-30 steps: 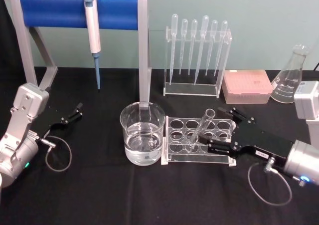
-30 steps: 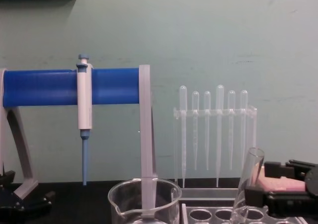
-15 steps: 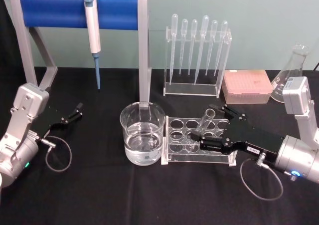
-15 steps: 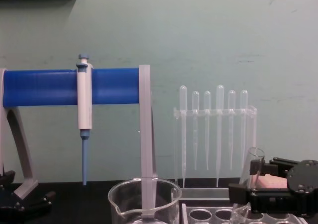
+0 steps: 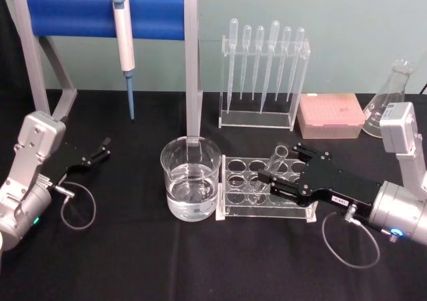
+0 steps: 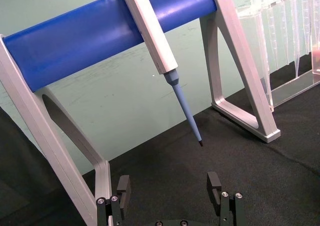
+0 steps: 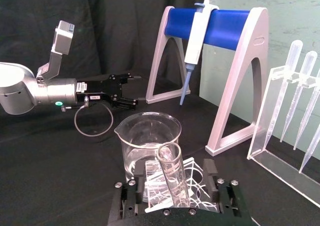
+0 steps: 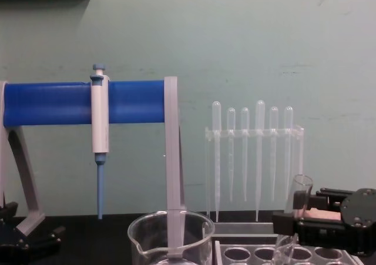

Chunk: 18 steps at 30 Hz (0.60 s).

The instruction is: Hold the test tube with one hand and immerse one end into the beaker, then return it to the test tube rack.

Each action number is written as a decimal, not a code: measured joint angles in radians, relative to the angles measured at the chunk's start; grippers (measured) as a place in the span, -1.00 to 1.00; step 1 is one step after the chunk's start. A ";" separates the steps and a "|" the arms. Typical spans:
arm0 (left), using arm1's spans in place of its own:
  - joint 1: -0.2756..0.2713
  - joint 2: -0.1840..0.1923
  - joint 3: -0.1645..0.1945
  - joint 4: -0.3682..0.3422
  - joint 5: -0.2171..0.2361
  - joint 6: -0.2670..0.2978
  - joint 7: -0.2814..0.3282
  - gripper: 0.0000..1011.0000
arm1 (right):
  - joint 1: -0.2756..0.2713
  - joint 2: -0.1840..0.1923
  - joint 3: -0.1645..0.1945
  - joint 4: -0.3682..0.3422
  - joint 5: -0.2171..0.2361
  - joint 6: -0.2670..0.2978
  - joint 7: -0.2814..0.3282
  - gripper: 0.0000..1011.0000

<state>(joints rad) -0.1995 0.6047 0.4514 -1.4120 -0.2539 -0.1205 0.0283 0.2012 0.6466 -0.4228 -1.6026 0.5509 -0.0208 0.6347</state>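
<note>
- The test tube (image 5: pixel 275 159) sits in the clear rack (image 5: pixel 253 211), its round end down in one of the holes; it leans, with the rimmed mouth tipped toward the right and back
- The black worktop (image 5: pixel 133 261) carries everything
- The blue-barred stand (image 5: pixel 80 14) rises at the back left, with the white-and-blue pipettor (image 5: pixel 123 34) hanging tip-down from its bar
- The right gripper (image 5: pixel 280 162) reaches in low from the right over the rack; its jaws stand wide, one on each side of the tube, and the right wrist view shows a gap between each jaw and the glass
- The left gripper (image 5: pixel 105 149) rests low at the left, well apart from the glassware, jaws spread and holding nothing
- The pipette holder (image 5: pixel 263 61) stands behind the rack, with a pink box (image 5: pixel 330 114) and a conical flask (image 5: pixel 390 101) to its right
- The beaker (image 5: pixel 191 184), part full of clear liquid, stands just beside the rack's left end
</note>
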 joint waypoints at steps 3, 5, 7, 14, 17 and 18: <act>0.000 0.000 0.000 0.000 0.000 0.000 0.000 0.98 | 0.000 0.000 0.000 0.000 0.000 0.000 0.000 0.35; 0.000 0.000 0.000 0.000 0.000 0.000 0.000 0.98 | 0.000 0.000 0.000 -0.001 0.001 0.000 0.000 0.20; 0.000 0.000 0.000 0.000 0.000 0.000 0.000 0.98 | -0.001 0.001 0.001 -0.001 0.001 0.000 0.000 0.09; 0.000 0.000 0.000 0.000 0.000 0.000 0.000 0.98 | -0.001 0.001 0.001 -0.001 0.001 0.000 -0.001 -0.35; 0.000 0.000 0.000 0.000 0.000 0.000 0.000 0.98 | -0.001 0.001 0.002 -0.002 0.002 0.000 -0.003 -0.52; 0.000 0.000 0.000 0.000 0.000 0.000 0.000 0.98 | -0.001 0.001 0.002 -0.002 0.002 0.000 -0.003 -0.52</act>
<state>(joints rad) -0.1995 0.6047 0.4514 -1.4120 -0.2539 -0.1205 0.0283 0.1998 0.6479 -0.4208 -1.6043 0.5529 -0.0212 0.6318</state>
